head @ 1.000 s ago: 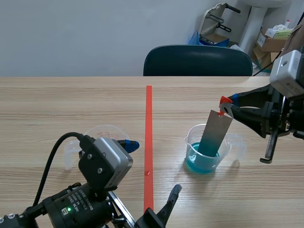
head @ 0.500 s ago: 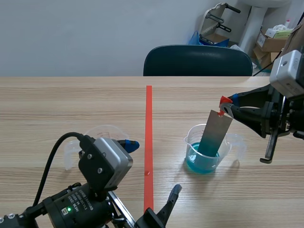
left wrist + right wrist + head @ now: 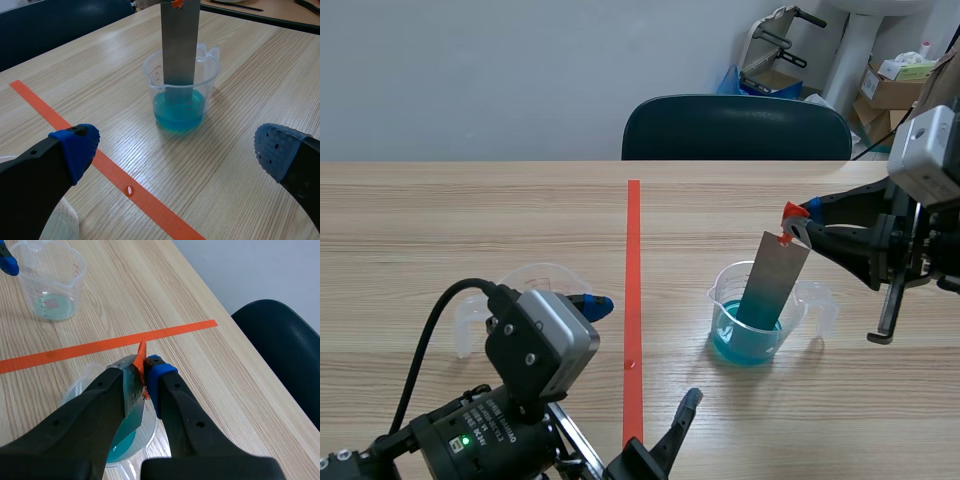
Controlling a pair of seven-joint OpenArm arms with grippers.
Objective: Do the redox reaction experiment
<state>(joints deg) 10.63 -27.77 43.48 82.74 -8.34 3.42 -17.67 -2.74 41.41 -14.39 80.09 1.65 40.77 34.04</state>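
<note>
My right gripper (image 3: 798, 222) pinches the top of the flat grey metal strip (image 3: 770, 280), which is dipped in blue liquid in the clear plastic beaker (image 3: 723, 310). Left gripper (image 3: 177, 147) is spread. Dipping done; probably lifting out left.

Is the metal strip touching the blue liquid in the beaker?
Touching. The left wrist view shows the metal strip with its lower end sunk in the blue liquid inside the beaker.

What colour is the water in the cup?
Blue. The liquid shows best in the left wrist view.
</note>
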